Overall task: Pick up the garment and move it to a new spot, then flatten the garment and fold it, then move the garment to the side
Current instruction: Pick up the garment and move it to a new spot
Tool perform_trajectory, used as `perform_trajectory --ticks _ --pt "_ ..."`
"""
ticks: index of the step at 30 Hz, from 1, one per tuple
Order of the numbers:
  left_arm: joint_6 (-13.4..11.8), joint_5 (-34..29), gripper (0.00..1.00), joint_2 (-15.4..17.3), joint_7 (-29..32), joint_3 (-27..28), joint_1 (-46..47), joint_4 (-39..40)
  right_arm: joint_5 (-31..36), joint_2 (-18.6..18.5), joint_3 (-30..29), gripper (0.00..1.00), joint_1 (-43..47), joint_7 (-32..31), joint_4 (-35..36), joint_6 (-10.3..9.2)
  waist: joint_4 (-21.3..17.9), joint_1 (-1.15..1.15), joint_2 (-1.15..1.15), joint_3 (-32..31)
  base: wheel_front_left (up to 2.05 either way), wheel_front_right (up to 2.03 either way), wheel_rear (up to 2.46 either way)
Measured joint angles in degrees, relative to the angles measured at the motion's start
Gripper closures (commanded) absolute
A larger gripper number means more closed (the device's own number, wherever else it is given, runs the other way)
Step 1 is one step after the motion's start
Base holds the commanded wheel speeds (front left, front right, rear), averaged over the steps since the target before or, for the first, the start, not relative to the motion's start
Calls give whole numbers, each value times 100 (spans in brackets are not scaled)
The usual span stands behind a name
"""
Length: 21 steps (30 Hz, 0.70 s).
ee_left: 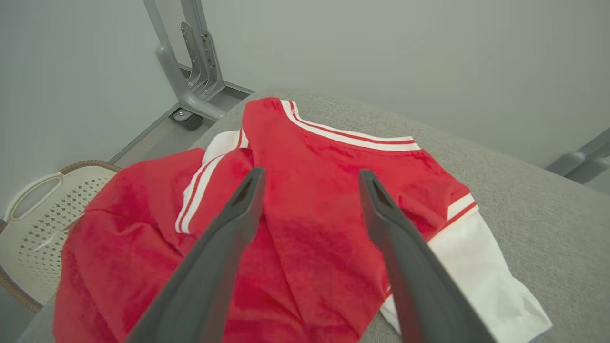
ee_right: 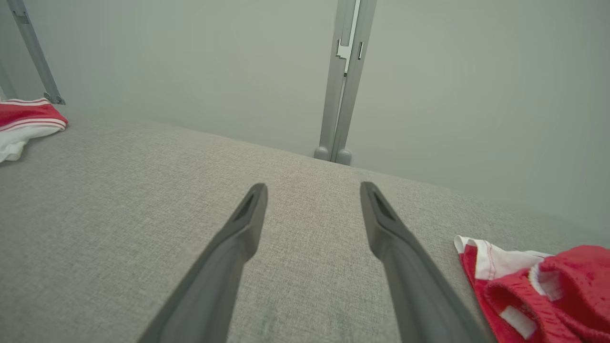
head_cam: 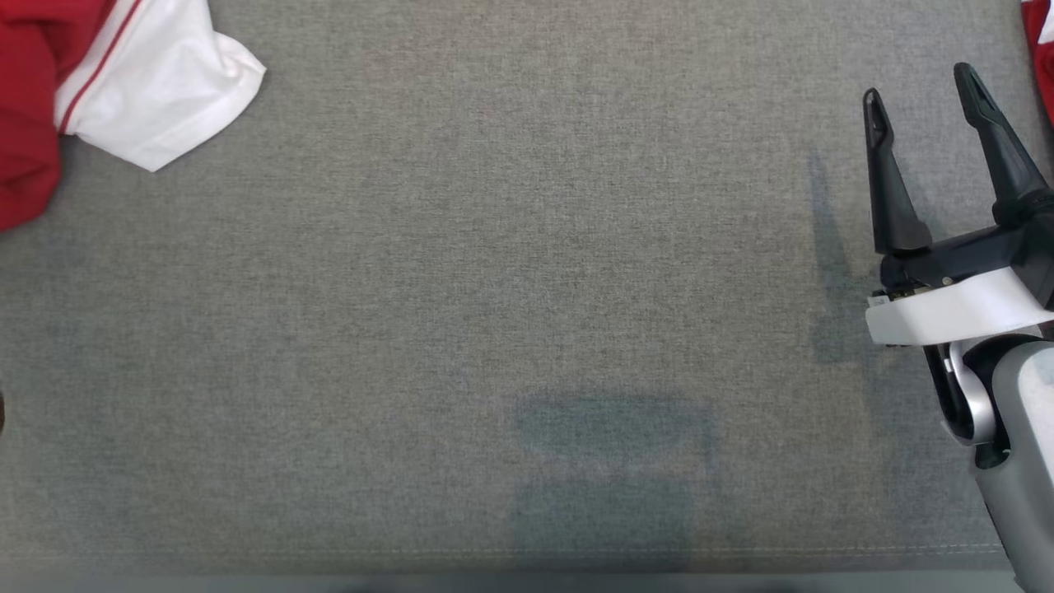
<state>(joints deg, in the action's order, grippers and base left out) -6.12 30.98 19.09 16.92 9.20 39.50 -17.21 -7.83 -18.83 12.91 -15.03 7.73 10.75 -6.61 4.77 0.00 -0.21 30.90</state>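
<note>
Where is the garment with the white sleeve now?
The garment lies upper left in the head view, on the grey table, facing the open fingers of the left gripper.

Red-and-white garment [ee_left: 310, 200] — grey tabletop [head_cam: 494, 288]

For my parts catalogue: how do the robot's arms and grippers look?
The right gripper has two long, black, tapering fingers, a white wrist collar and a pale grey forearm. The left gripper has the same dark fingers.

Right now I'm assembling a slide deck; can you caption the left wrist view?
Open left gripper aimed at a crumpled red-and-white garment on the grey fabric surface, white basket beyond its edge.
</note>
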Motion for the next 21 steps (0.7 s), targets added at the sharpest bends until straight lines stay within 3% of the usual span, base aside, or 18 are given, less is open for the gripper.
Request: perform_trajectory --ticks 12,13,14,16,21 --pt "-45 -136 0 -78 167 -126 260 -739 82 -118 -131 0 -10 -22 55 -3 -218 0 0 467 0 0 0" --pt "-45 -136 21 -93 167 -125 272 -770 83 -118 -129 0 -13 -22 55 -3 -217 0 0 473 0 0 0" --pt "-45 -136 62 -93 167 -125 272 -770 83 -118 -129 0 -13 -22 55 -3 -217 0 0 473 0 0 0" --pt "-45 -142 100 -138 97 -124 293 -801 83 -115 -127 0 -35 -22 56 -3 -210 0 0 478 0 0 0" --pt "-24 -258 100 -163 -417 -165 576 -798 83 -107 -132 0 -104 14 23 -3 -192 0 0 437 0 0 0"
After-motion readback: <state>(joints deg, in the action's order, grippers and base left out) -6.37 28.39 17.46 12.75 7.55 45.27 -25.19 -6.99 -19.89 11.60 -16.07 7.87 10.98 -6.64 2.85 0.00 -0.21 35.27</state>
